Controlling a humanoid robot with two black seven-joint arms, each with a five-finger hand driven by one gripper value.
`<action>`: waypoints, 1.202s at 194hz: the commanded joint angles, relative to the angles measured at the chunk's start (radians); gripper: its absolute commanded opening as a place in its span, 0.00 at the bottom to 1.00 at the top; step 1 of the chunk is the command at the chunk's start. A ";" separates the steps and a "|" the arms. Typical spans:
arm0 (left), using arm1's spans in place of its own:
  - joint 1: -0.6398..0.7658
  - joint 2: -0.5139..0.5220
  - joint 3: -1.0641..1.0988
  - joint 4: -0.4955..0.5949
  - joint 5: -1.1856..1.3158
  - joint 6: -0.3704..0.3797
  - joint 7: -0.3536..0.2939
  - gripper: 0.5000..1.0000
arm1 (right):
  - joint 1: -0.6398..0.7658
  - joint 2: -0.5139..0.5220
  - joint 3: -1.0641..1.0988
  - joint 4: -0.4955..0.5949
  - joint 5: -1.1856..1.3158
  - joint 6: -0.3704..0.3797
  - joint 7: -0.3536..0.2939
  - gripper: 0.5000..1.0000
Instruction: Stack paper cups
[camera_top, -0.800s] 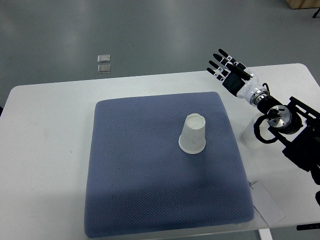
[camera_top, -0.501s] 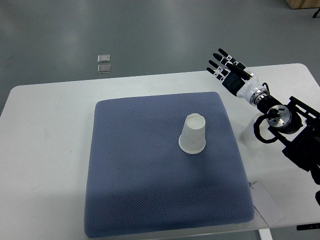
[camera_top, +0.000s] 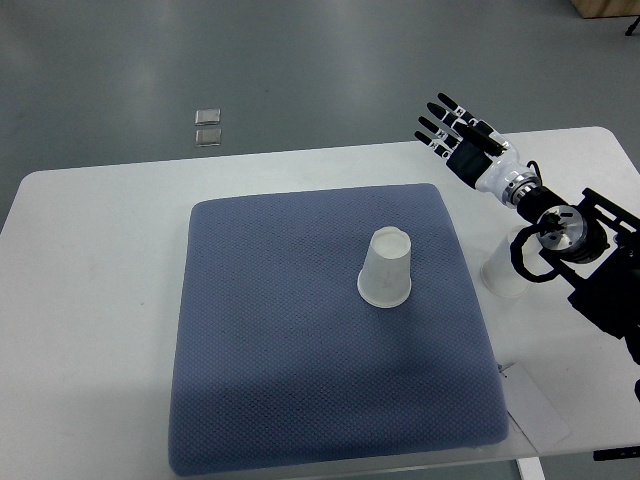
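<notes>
Looking down at the white table, you've got one paper cup sitting upside down right of centre on the blue mat, and a second cup on bare tabletop just off the mat's right edge, partly hidden under the right arm's wrist. Your right hand hovers at upper right over the table's far edge, fingers spread and holding nothing, well apart from both cups. Two small clear squares lie on the floor at upper left.

A translucent paper cup is sitting upside down on the blue textured mat covering the white tabletop; another pale cup is standing right of the mat.
</notes>
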 joint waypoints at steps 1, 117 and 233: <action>0.001 0.000 0.001 0.003 0.000 0.000 0.000 1.00 | 0.009 -0.015 -0.003 0.003 -0.006 0.002 -0.007 0.83; 0.001 0.000 0.002 0.006 0.000 0.000 0.000 1.00 | 0.364 -0.437 -0.501 0.141 -0.374 0.080 -0.169 0.83; 0.001 0.000 0.002 0.004 0.000 0.000 0.000 1.00 | 1.105 -0.502 -1.377 0.394 -0.724 0.305 -0.250 0.83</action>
